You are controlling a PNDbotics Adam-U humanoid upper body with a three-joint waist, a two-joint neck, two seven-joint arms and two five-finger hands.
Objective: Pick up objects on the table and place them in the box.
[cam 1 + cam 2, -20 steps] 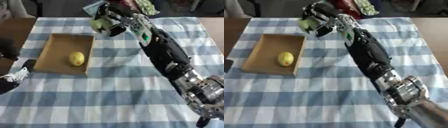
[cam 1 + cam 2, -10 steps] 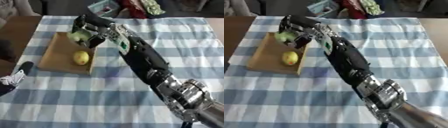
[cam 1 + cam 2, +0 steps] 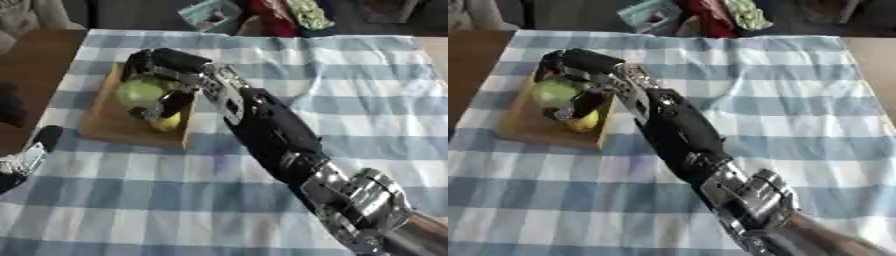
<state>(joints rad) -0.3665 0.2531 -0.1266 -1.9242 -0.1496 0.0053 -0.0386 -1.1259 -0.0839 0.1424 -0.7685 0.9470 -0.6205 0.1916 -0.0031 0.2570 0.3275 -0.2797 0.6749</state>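
My right hand reaches across the table and hangs over the shallow brown box at the left, fingers curled round a green apple. A yellow lemon lies inside the box just below the apple, partly hidden by my fingers. My left hand hovers at the left edge of the left eye view, beside the box's near corner; its fingers are hard to make out.
A blue-and-white checked cloth covers the table. At the far edge lie a pale teal item, something red and a green thing. Bare brown tabletop shows at the left.
My right arm has swung left from the table's far middle to above the box, carrying the green apple down towards the lemon. The camera has also shifted.
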